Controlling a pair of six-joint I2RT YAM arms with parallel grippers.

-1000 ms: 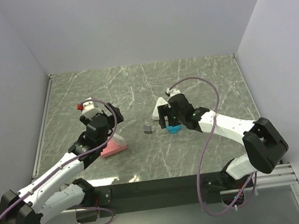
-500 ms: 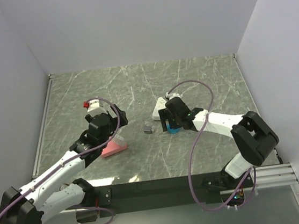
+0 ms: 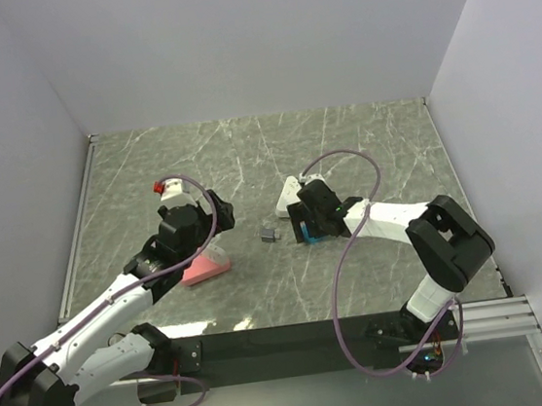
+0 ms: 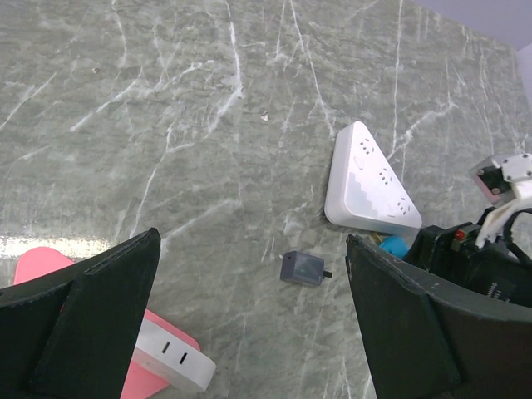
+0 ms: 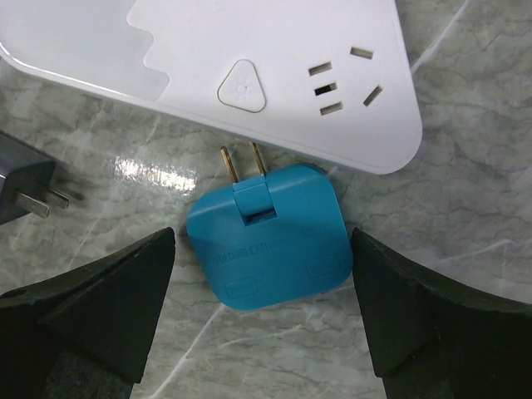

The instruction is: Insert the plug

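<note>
Right jaws flank illegibly embossed plug (image 5: 266,245).

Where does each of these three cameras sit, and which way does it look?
Top external: high behind the robot, looking down at the table; left arm and right arm show.
Left wrist: on the left arm, looking down; its two fingers frame the grey plug.
Right wrist: on the right arm, close above the blue plug; its fingers flank it.
Shared: all see the white power strip.
</note>
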